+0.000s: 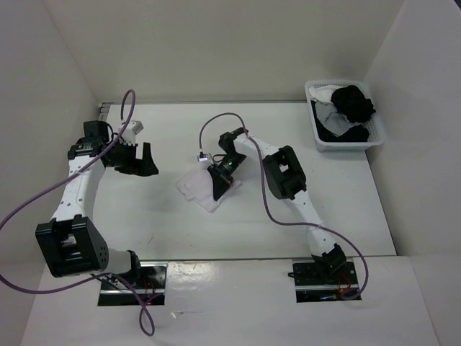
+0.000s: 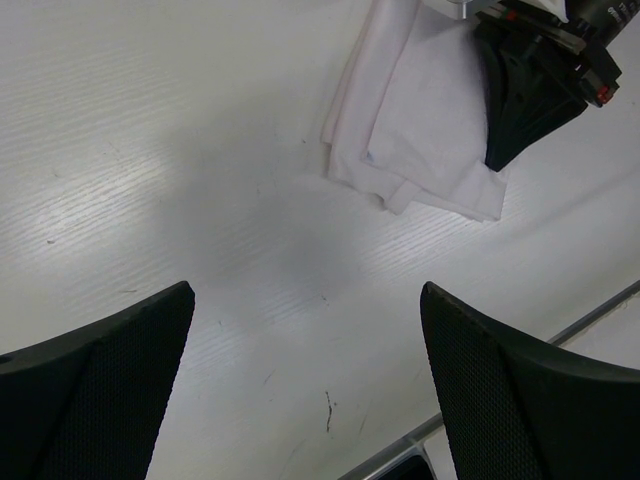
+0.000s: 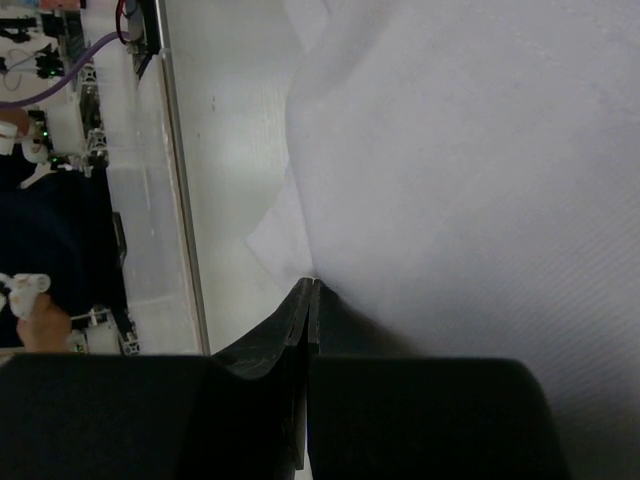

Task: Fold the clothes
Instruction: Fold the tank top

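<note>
The clothes [image 1: 194, 189] are one white garment lying folded into a small packet in the middle of the table, also seen in the left wrist view [image 2: 430, 120] and filling the right wrist view [image 3: 480, 150]. My right gripper [image 1: 218, 189] is shut, its tips [image 3: 312, 282] down at the garment's edge and touching the fabric; no cloth shows between the fingers. From the left wrist it appears as a dark wedge [image 2: 497, 160] on the packet's right corner. My left gripper [image 1: 138, 171] hovers to the left of the garment, open [image 2: 305, 290], with only bare table between its fingers.
A white lattice basket [image 1: 346, 148] holding dark and white items [image 1: 353, 104] stands at the back right corner. White walls enclose the table on three sides. A metal rail [image 2: 590, 310] marks the table's near edge. Purple cables loop over both arms.
</note>
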Available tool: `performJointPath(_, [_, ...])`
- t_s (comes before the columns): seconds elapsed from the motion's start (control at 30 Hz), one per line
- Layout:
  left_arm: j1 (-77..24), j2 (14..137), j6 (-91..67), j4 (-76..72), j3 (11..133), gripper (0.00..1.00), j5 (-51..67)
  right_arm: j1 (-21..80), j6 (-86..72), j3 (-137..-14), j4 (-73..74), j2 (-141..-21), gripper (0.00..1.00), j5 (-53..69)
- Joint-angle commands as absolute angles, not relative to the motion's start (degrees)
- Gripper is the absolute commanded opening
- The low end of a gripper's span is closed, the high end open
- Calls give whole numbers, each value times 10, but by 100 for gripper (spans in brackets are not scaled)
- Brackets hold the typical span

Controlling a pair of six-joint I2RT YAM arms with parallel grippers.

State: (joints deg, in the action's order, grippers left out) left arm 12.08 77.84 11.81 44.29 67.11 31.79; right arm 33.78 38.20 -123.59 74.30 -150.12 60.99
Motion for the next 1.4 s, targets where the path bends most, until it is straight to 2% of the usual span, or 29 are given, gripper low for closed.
performJointPath(0.0, [122,776,120,432,672,100,329,336,381,-1235,744,-1396,0,592])
performJointPath(0.13, [122,757,120,432,667,100,329,321,353,-1173,705,-1247,1,549])
performJointPath(0.17, [122,752,120,426,667,100,321,306,314,-1146,680,-1174,3,515])
performJointPath(0.2, [122,740,113,426,667,100,305,295,289,-1082,647,-1135,6,492])
performJointPath(0.23, [122,734,103,413,661,100,294,283,267,-1045,584,-1096,15,466])
performJointPath(0.27, [122,729,97,413,661,100,281,254,248,-1010,557,-1017,19,445])
performJointPath(0.33, [122,710,79,399,656,100,242,224,197,-920,514,-947,30,362])
performJointPath(0.37, [122,704,73,391,656,100,228,206,191,-896,494,-914,51,350])
performJointPath(0.47, [135,682,51,376,644,100,181,125,134,-810,457,-789,83,266])
performJointPath(0.57, [157,669,36,371,644,100,141,56,99,-715,418,-677,100,187])
performJointPath(0.73, [182,664,9,366,644,100,78,-27,76,-608,370,-546,100,113])
performJointPath(0.9, [182,664,9,359,644,100,70,-92,70,-586,355,-482,100,83])
performJointPath(1.37, [182,653,14,359,644,100,95,-98,81,-569,338,-423,100,83])
